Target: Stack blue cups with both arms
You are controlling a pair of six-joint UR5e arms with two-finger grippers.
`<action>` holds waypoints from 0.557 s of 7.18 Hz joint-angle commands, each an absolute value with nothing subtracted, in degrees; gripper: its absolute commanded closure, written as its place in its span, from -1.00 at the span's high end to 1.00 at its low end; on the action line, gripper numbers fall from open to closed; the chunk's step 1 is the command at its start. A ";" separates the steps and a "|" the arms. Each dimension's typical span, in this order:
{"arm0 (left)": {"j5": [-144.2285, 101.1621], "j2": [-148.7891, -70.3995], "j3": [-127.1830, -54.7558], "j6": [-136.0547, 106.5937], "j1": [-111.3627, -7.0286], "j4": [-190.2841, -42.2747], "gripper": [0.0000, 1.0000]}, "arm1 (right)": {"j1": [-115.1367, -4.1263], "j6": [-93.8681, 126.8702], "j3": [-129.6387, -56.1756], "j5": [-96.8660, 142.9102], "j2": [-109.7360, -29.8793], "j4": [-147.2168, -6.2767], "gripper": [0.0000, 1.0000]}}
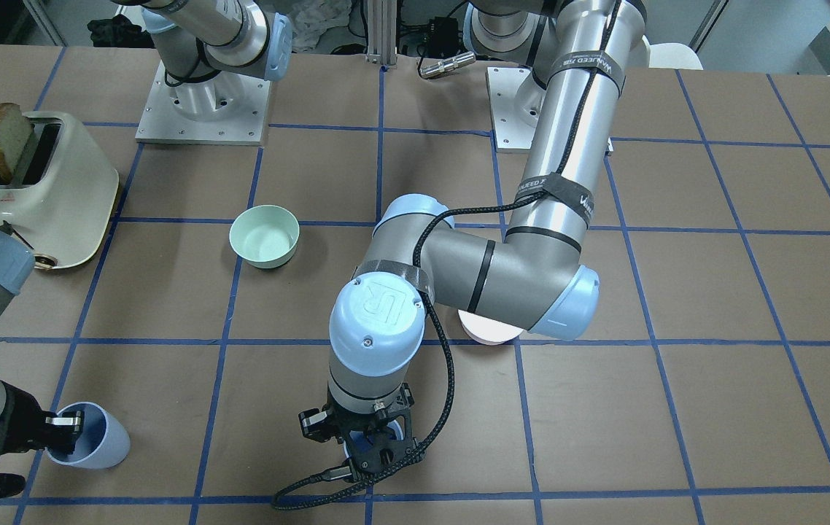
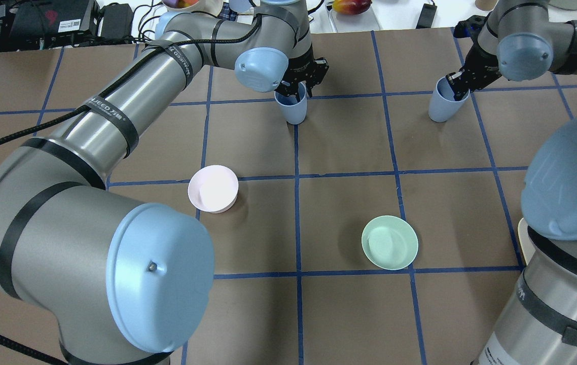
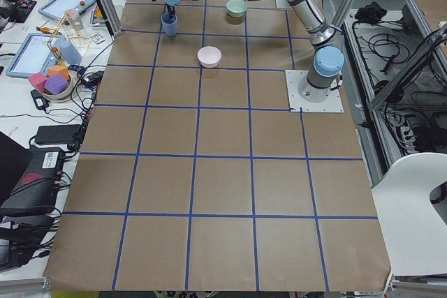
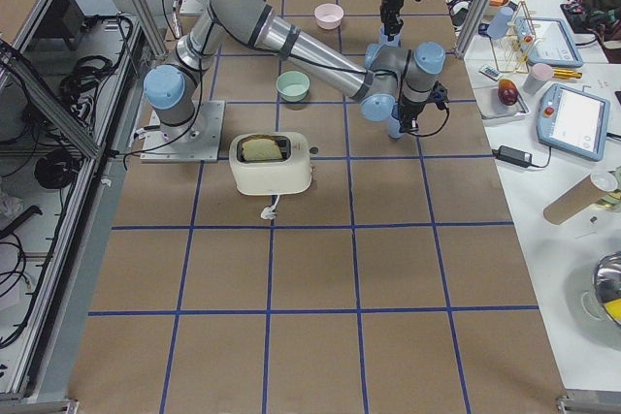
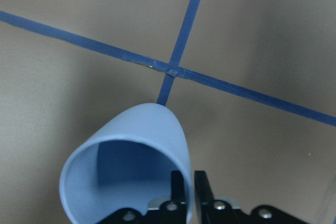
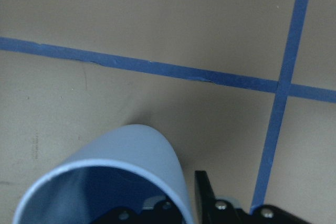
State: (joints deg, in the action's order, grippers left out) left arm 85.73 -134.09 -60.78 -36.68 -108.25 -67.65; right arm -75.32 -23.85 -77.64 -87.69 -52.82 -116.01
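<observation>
Two pale blue cups are in view. My left gripper [image 2: 296, 85] is shut on the rim of one blue cup [image 2: 291, 109], one finger inside and one outside, at a tape crossing at the far middle of the table. The left wrist view shows this cup [image 5: 142, 140] pinched at its rim. In the front view the left gripper [image 1: 365, 437] hides most of that cup. My right gripper [image 2: 457, 83] is shut on the rim of the other blue cup [image 2: 443, 105], which stands upright; it also shows in the front view [image 1: 98, 437] and the right wrist view [image 6: 126, 161].
A pale pink bowl [image 2: 213, 188] and a mint-green bowl [image 2: 390, 242] sit nearer the robot, between the arms. A cream toaster [image 1: 43, 193] holding a bread slice [image 1: 8, 138] stands on the robot's right side. Blue tape lines grid the brown table.
</observation>
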 commanded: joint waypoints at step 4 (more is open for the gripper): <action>82.89 -115.36 -61.35 -25.69 -101.27 -97.80 1.00 | -78.73 -11.21 -68.49 -82.21 -57.56 -99.26 -1.00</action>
State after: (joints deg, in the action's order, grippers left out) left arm 83.64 -121.19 -61.14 -29.35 -103.67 -86.46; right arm -76.97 -16.50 -70.92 -85.41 -56.09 -103.80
